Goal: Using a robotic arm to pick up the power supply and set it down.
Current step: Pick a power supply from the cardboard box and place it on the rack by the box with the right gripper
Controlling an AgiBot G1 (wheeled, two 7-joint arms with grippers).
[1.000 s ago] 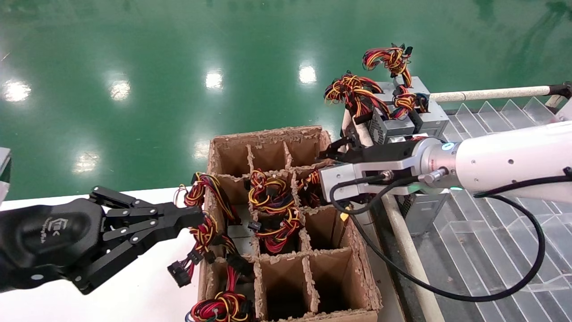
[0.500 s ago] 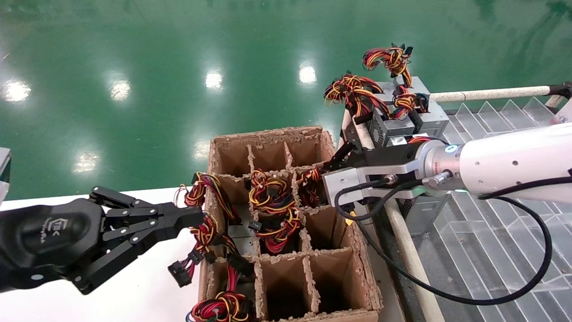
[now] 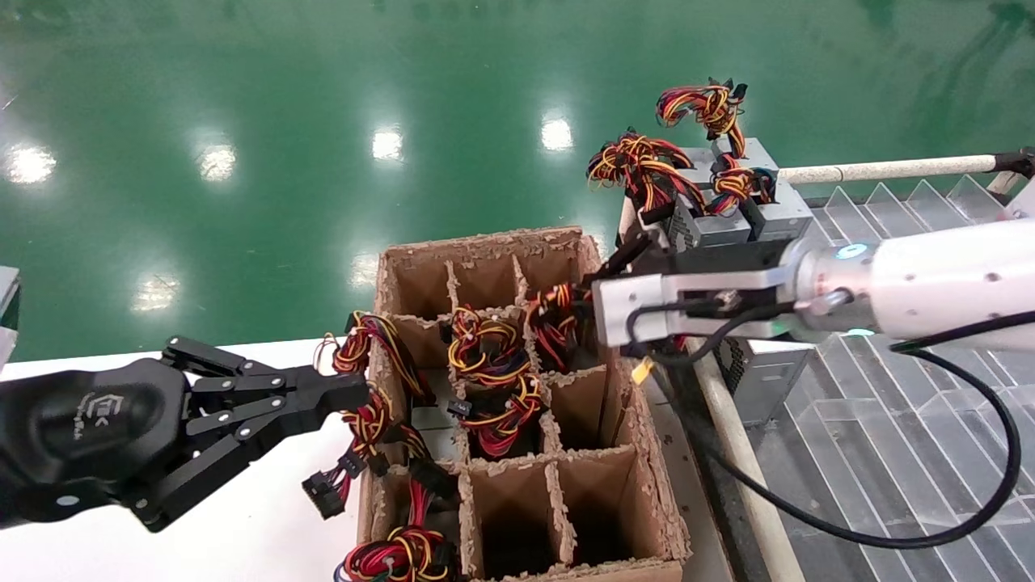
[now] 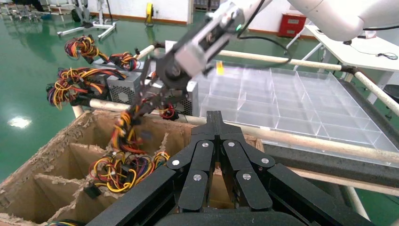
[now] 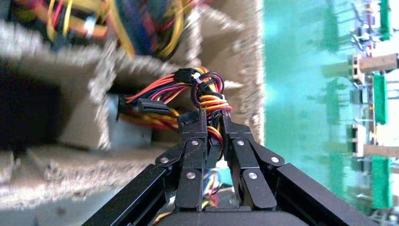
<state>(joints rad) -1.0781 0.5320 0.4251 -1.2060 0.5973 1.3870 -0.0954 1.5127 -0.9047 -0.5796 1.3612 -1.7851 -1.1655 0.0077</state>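
Right pincer (image 5: 210, 123) pinches glossy bundled wires (image 5: 207, 94) over frayed cardboard box (image 3: 647, 453).

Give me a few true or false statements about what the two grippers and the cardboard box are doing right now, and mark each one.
1. The right gripper is shut on a wire bundle. True.
2. The left gripper is holding a power supply. False: it grips nothing and sits beside the cardboard box, over the white table.
3. Every compartment of the box is filled. False: the near compartments on the robot's right show only bare cardboard.
4. Several power supplies sit past the box, by the clear tray. True.
5. The right gripper is over the clear tray. False: it reaches over the box's far right side.
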